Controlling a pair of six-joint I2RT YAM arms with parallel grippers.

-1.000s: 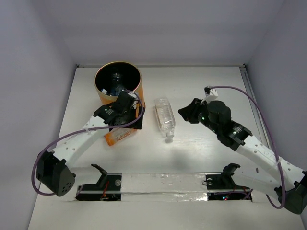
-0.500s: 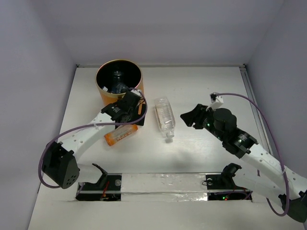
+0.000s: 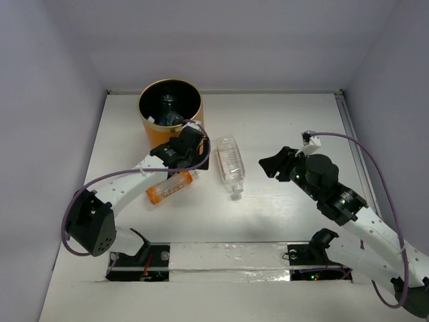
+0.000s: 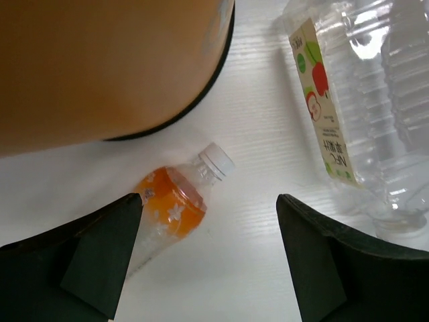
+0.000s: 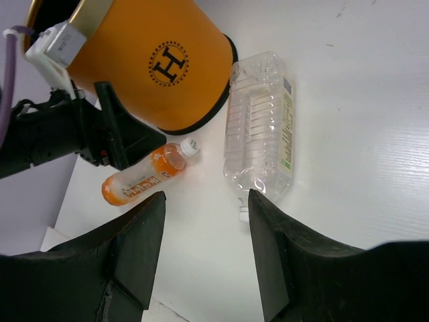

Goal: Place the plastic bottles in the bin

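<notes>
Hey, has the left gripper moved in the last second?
Yes. In the top view the left gripper has shifted right, toward the clear bottle, which stayed put on the table.

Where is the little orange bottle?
Top view: the orange bottle lies left of the clear bottle, just nearer than the bin, beneath the left hand.

The top view looks down from high above the near edge onto the whole desk (image 3: 288,114). The left wrist view sits close over the orange bottle (image 4: 171,204), the right wrist view farther back; all three share it, the bin (image 5: 127,80) and the clear bottle (image 5: 261,127)
</notes>
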